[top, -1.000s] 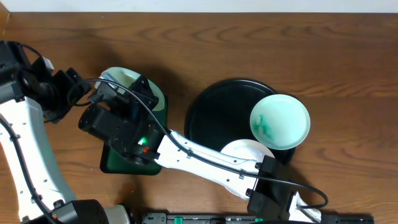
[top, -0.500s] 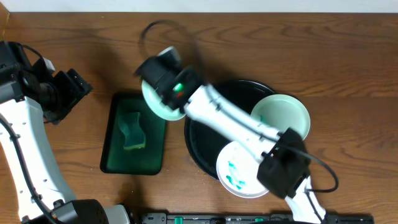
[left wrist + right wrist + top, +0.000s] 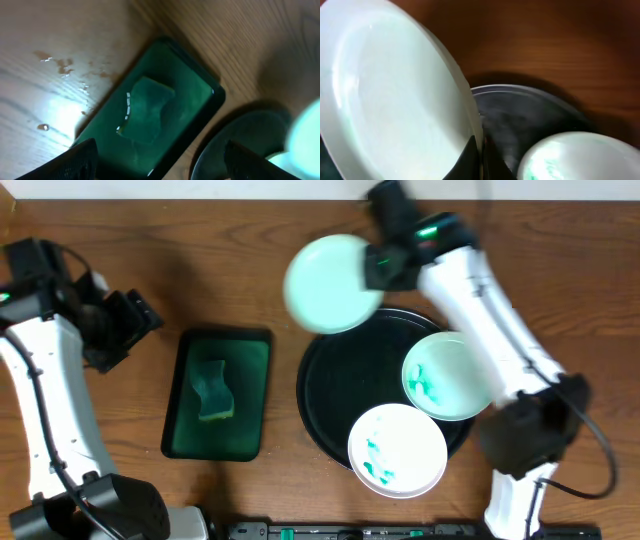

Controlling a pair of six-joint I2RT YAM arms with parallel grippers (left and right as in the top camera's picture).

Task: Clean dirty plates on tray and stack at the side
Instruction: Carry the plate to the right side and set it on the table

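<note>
Brown wood-grain counter, viewed from overhead and from both wrists. Near its middle, the reference landmark: a large round black tray with a raised, glossy rim.

On the right part of the black tray, a smeared plate, pale mint with teal marks, lying flat. At the near edge of the black tray, a second smeared plate, white with teal marks, overhanging the rim. Edges of these two meeting or overlapping; which of the two, not discernible.

Above the far-left rim of the black tray, a third plate, pale mint with no smears visible, lifted clear of the counter and blurred. Steeply tilted in the right-wrist view, with the black tray and one smeared plate below it.

Right end effector clamped on the rim of the third plate. Dark fingers pinched close together on that rim in the wrist view.

Just left of the black tray, and apart from it, a smaller dark green tray, rectangular, holding a green sponge and a wet sheen.

Farther left of the black tray, beyond the green tray, left end effector with fingers spread wide apart, gripping nothing. In the left-wrist view, dark fingertips at the lower corners, with green tray and sponge between them. Water drops on the counter on the side of the green tray away from the black tray.
</note>
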